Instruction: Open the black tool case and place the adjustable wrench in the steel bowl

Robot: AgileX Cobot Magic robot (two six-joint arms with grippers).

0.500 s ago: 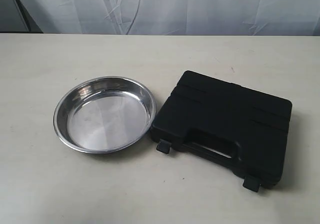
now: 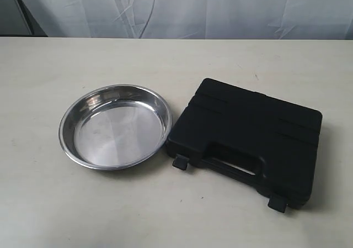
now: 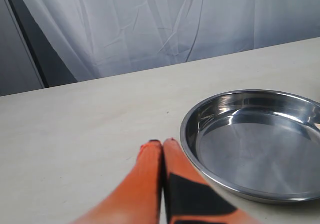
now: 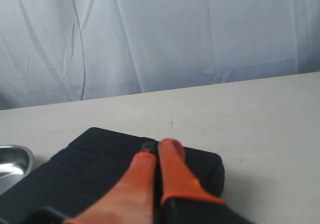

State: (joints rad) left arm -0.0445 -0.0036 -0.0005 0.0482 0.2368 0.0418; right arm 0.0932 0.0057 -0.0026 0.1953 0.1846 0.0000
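Observation:
The black tool case (image 2: 248, 132) lies closed on the table at the right, both latches facing the front edge and its handle cut-out (image 2: 234, 168) between them. The steel bowl (image 2: 116, 125) sits empty just to its left. The adjustable wrench is hidden. Neither arm shows in the exterior view. In the left wrist view my left gripper (image 3: 159, 143) is shut with nothing in it, well short of the steel bowl. My right gripper (image 4: 157, 146) is shut and empty, held high in front of the black tool case (image 4: 90, 169).
A pale table top (image 2: 83, 204) carries both objects. A white curtain (image 2: 182, 8) hangs behind its far edge. A dark vertical strip (image 3: 30, 49) stands at the curtain's side in the left wrist view.

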